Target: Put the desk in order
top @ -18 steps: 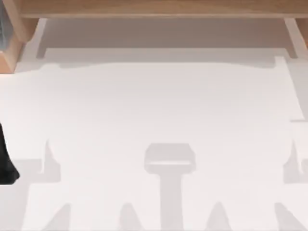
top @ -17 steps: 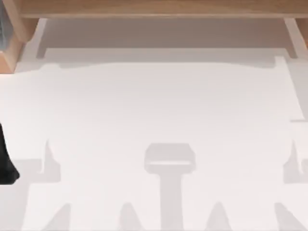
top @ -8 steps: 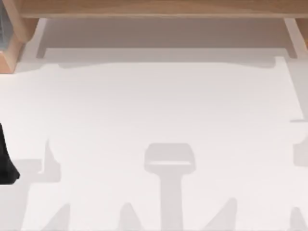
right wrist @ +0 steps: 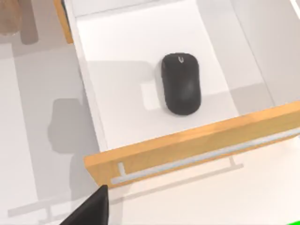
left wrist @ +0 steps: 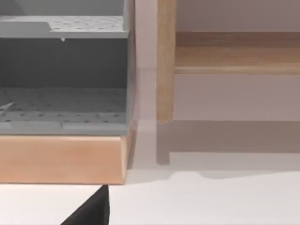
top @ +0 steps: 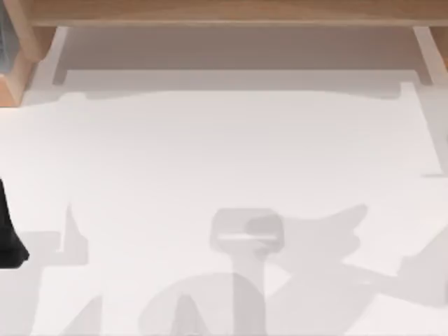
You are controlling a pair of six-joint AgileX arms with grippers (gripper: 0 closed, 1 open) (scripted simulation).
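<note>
The table [top: 231,147] is seen from above as a broad, plain white surface, bordered at the far side by a light-brown wooden shelf [top: 224,12] and crossed by grey shadows toward the near edge. A dark part of the left arm [top: 8,231] is seen at the table's left edge. In the left wrist view, a dark tip of the left hand [left wrist: 93,211] is seen over the white surface; whether this hand is apart or together cannot be told. Beyond it, a grey perforated organiser [left wrist: 63,75] is seen resting on a wooden base [left wrist: 63,159], just beside a wooden upright [left wrist: 165,61] of the shelf. In the right wrist view, a black computer mouse [right wrist: 181,83] is seen lying inside an open white drawer [right wrist: 117,42] with a wooden front [right wrist: 197,145] and a pale bar handle [right wrist: 178,161]. A dark tip of the right hand [right wrist: 91,211] is seen apart from the drawer front; nothing is seen held, and its state cannot be told.
</note>
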